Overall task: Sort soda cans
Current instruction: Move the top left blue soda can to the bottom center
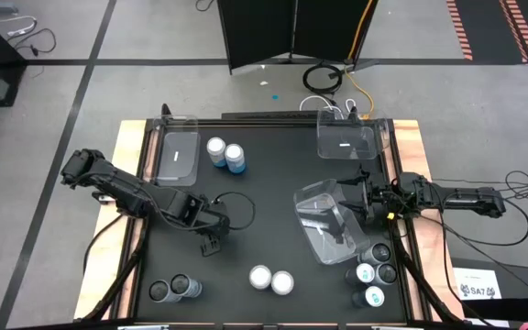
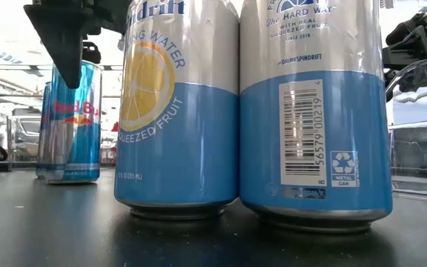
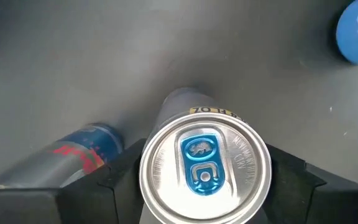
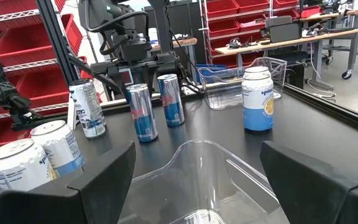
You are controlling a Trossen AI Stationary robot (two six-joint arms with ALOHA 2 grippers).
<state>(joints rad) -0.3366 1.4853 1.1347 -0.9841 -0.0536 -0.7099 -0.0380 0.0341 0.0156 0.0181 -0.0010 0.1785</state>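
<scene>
The left gripper (image 1: pixel 210 240) is closed around a slim silver-topped can with a blue tab (image 3: pixel 205 165). Its wrist view shows a dark finger (image 3: pixel 122 177) pressed to each side of the can. The high view hides that can under the gripper. A second slim blue-and-silver can (image 3: pixel 74 158) stands just beside it, and the low view shows a red logo on it. Two wide pale-blue cans (image 2: pixel 250 111) stand touching each other, nearer the table's front edge than this gripper. The right gripper (image 1: pixel 363 202) waits with its fingers spread wide. The rim of a clear plastic bin (image 4: pixel 197 163) lies between them.
</scene>
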